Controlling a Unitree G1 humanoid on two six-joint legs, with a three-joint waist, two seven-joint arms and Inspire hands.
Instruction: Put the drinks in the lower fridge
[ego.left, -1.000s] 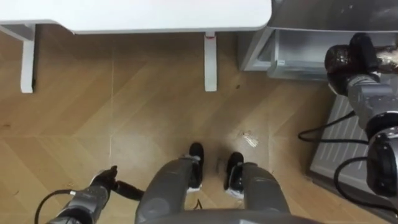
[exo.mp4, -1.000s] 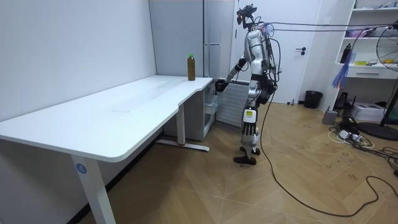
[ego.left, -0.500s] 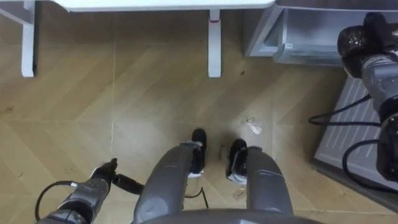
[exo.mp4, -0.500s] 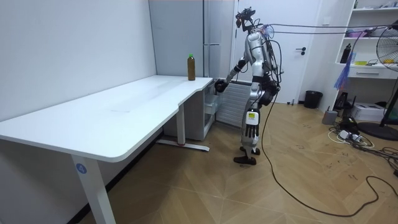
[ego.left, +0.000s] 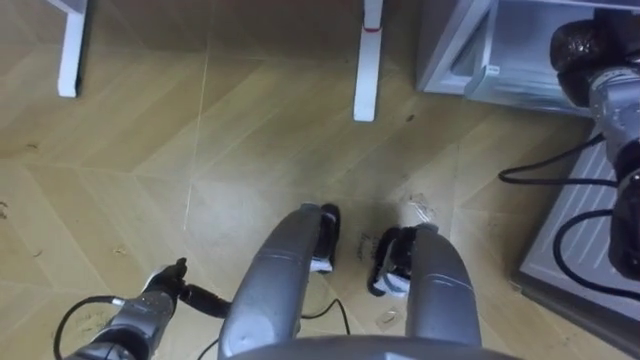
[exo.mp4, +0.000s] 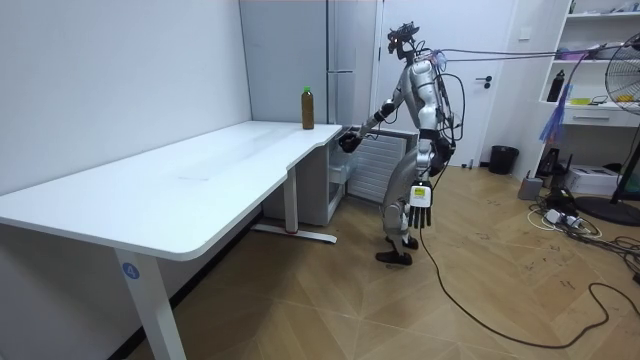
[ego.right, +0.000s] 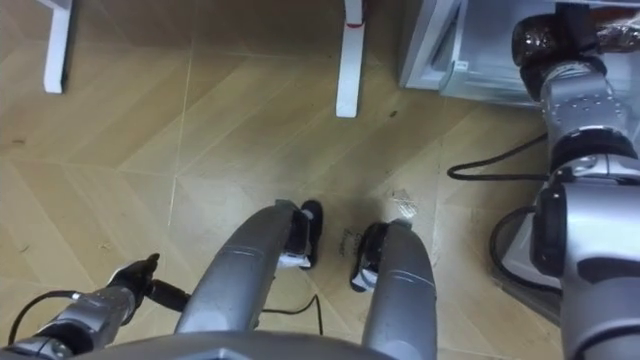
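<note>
I have the robot standing on the wood floor (ego.left: 250, 130) at the end of the white desk (exo.mp4: 200, 170), right in front of the fridge (exo.mp4: 345, 60); drink bottle (exo.mp4: 308, 108) stands upright on the desk's far corner, just beside the fridge, in neither hand; right hand (ego.left: 578, 48) is raised at the open lower compartment (ego.left: 480, 60), finger state I cannot tell; left hand (ego.left: 162, 292) hangs low by the leg, fingers straight and loosely spread, holding nothing.
</note>
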